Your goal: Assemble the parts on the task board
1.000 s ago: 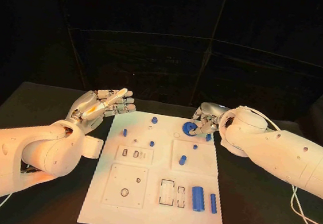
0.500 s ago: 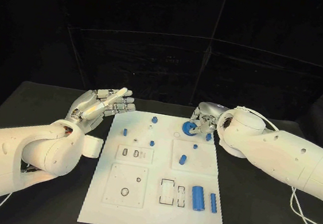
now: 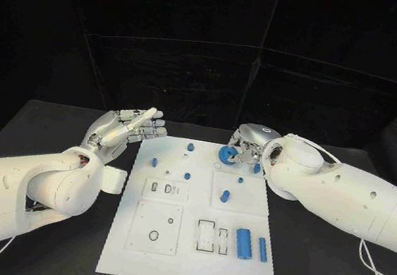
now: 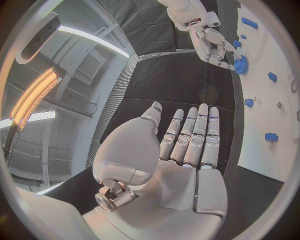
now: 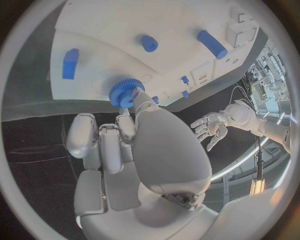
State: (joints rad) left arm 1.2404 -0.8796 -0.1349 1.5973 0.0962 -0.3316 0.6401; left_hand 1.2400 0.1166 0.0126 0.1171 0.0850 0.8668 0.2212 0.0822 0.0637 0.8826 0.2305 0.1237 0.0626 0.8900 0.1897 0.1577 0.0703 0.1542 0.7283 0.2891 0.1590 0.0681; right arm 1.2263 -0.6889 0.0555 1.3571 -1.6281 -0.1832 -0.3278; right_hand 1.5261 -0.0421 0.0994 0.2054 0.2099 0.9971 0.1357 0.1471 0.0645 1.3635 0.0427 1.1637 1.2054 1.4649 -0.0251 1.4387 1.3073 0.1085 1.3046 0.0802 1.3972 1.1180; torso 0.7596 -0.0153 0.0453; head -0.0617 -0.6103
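Observation:
The white task board lies in the middle of the black table. My right hand is over its far right corner and pinches a blue gear between its fingertips. The right wrist view shows the gear at the fingertips, close over the board. My left hand hovers off the board's far left corner, palm flat, fingers straight and apart, holding nothing. In the left wrist view the left hand faces the right hand and the gear.
Two blue cylinders lie at the board's near right beside rectangular slots. Small blue pegs stand scattered across the far half. An oval recess is at the near left.
My right hand has shifted slightly left along the board's far edge with the blue gear in its fingertips. The left hand has stayed where it was.

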